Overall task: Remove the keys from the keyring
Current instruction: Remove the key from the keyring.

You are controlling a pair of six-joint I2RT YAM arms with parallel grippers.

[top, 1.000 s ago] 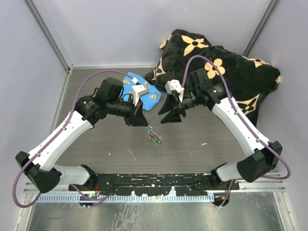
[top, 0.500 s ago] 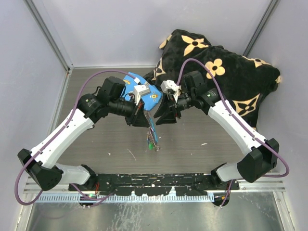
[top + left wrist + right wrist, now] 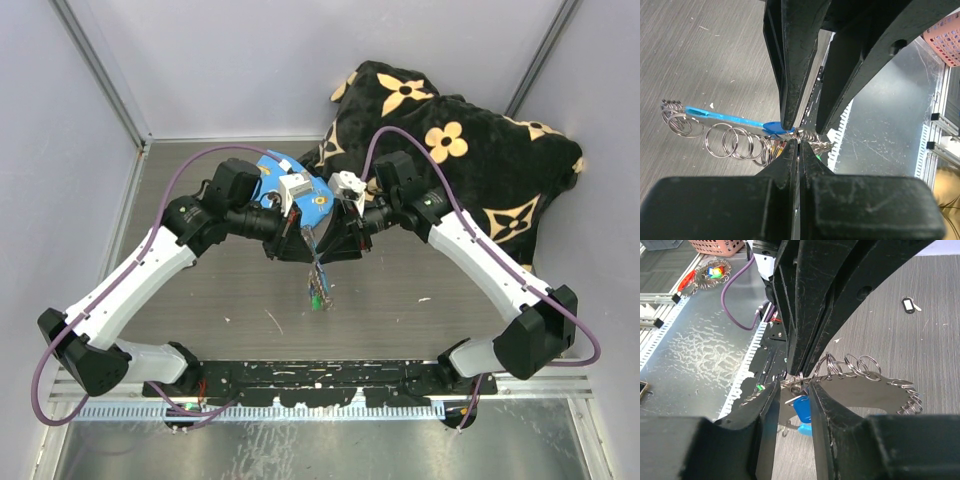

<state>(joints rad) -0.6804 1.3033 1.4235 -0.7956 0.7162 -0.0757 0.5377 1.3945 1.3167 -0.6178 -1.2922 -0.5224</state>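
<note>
- Black left gripper (image 3: 799, 146) is pinching the keyring (image 3: 761, 149) above the surface (image 3: 420, 270), jaws clamped shut.
- The keys (image 3: 319, 292) are dangling beneath it.
- Right gripper (image 3: 795, 382) is straddling the keyring, jaws standing parted around it.

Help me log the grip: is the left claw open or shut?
Shut, on the keyring: in the left wrist view the fingers of the left claw meet without a gap, pinching the rings at their tips.
</note>
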